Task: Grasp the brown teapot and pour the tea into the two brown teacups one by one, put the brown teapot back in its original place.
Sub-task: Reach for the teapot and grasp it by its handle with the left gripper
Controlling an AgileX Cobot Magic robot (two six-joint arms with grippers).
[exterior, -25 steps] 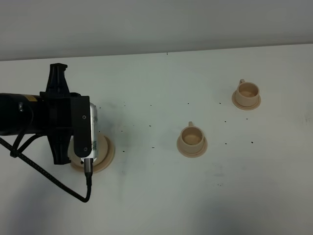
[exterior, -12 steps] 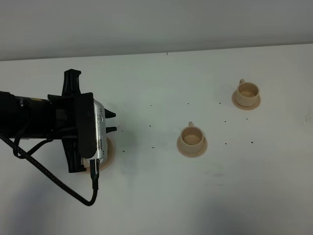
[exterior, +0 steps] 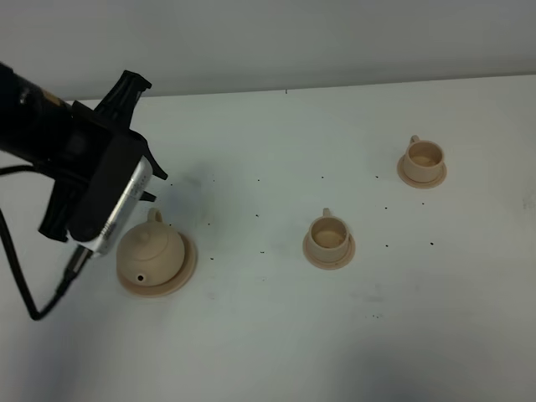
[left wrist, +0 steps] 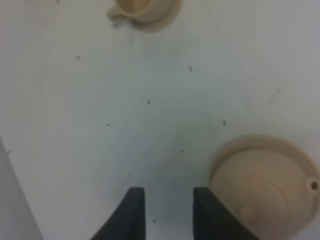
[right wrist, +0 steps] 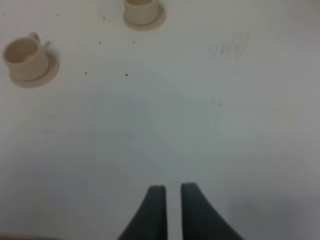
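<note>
1. The left arm (exterior: 84, 172) has swung away from above the large saucer (exterior: 186, 266), toward the far left.
2. The left gripper (left wrist: 169, 192) has drawn back and now sits just beyond the far side of the brown teapot (exterior: 149, 249), jaws parted and empty.
3. The brown teapot, hidden under the arm before, now shows whole on the saucer.

White counter (exterior: 276, 335) filled most of the high view. Small dark specks (exterior: 262, 251) lay scattered across its middle, from 9 o'clock over to 3 o'clock. Faint grey smudge (exterior: 373, 293) sat toward 5 o'clock. Plain grey wall (exterior: 293, 42) ran along 12 o'clock, meeting the counter's far edge. Everything else was clear enough to tell.
</note>
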